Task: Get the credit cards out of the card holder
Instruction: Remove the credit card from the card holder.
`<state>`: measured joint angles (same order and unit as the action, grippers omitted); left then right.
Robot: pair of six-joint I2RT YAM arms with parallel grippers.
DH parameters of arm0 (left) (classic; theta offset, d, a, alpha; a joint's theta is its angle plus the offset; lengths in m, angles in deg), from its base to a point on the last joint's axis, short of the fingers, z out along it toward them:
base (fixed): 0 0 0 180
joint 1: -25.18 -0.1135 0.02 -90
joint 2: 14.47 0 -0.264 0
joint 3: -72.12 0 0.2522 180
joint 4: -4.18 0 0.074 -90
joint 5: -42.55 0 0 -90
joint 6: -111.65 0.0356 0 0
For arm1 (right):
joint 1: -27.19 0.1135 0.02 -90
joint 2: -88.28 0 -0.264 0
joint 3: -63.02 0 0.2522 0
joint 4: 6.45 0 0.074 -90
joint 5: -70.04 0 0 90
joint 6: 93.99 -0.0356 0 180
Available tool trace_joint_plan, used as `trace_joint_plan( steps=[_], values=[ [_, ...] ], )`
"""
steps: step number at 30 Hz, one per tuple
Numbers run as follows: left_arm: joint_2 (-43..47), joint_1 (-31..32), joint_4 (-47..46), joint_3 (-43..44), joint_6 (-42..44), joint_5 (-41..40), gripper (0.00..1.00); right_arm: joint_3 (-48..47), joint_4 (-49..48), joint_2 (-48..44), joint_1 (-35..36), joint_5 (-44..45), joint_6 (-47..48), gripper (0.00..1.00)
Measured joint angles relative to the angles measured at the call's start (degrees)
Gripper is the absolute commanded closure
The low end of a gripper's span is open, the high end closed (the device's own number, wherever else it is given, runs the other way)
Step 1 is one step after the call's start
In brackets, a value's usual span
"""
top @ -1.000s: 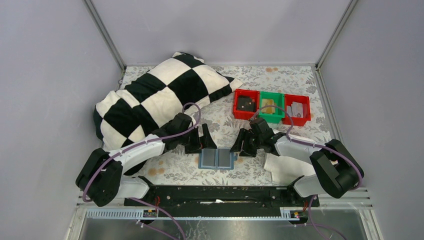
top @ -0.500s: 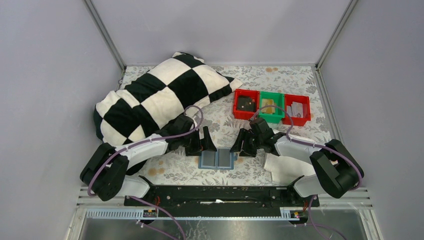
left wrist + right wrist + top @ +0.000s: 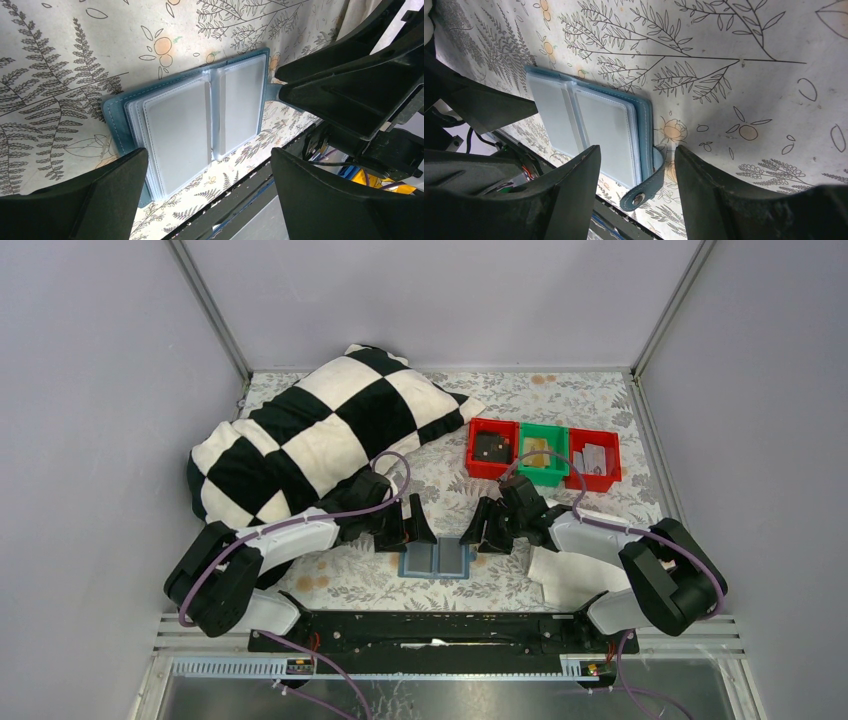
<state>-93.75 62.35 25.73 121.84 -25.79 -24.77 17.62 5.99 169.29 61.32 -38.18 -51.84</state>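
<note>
Bright, even, diffuse light is thrown from above, and only soft, faint shadows are cast on the tabletop (image 3: 600,405) close around the card holder (image 3: 435,558). The overhead view is rendered sharp throughout. In the wrist views the card holder's clear sleeves are washed pale by a milky sheen. The left tool (image 3: 209,152) and right tool (image 3: 636,147), nearest the lens, are shown dark, underexposed and slightly soft.

You have plain lavender-grey walls (image 3: 430,300) closing the cell on three sides, metal corner posts (image 3: 210,310) at the back, a table cloth (image 3: 560,390) printed with ferns and orange fruit, a black-and-white checked pillow (image 3: 330,430) back left, a red-green-red row of bins (image 3: 544,428) back right, and even, diffuse light.
</note>
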Motion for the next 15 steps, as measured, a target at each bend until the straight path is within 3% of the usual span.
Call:
trace_joint_plan(
  steps=[15],
  values=[
    [-0.2, 1.3, 1.6, 0.0, 1.4, -2.2, 0.04, -0.3, -1.0, 1.0, 0.0, -1.0, 0.0, 0.37]
  ],
)
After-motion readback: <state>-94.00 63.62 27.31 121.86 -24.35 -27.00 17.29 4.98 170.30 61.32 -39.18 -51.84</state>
